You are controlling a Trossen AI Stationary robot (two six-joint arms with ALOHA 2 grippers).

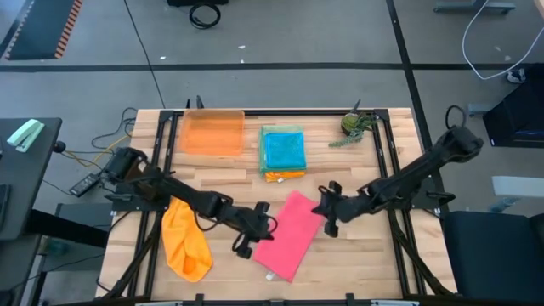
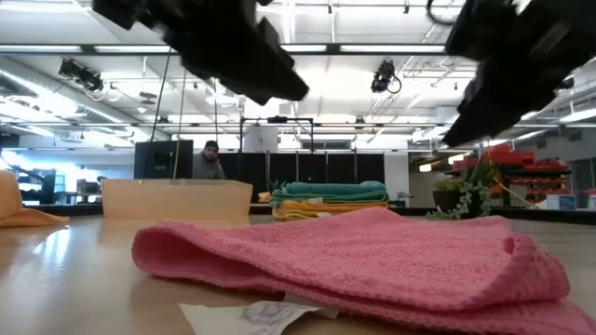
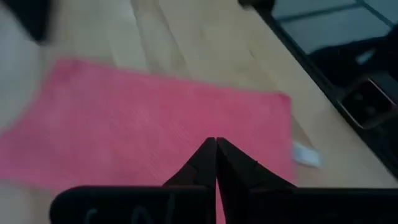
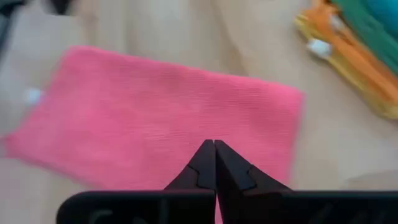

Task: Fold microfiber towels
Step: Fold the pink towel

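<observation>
The left gripper [image 1: 246, 246] is hanging well above the table [image 1: 357, 263] at the pink towel's [image 1: 291, 235] left edge, its fingers [image 3: 205, 163] pressed together with nothing between them. The right gripper [image 1: 326, 214] is hovering at the same towel's upper right corner, its fingers [image 4: 214, 165] likewise pinched together and holding nothing. The pink towel is lying folded into a slanted rectangle between the two grippers, near the table's front, with its white tag [image 1: 270, 274] poking out at the near end. An orange towel [image 1: 185, 240] is sitting crumpled to the left, partly under the left arm. A stack of folded towels [image 1: 283, 153], teal-blue on top, is resting farther back, just beside the orange tray [image 1: 212, 133].
</observation>
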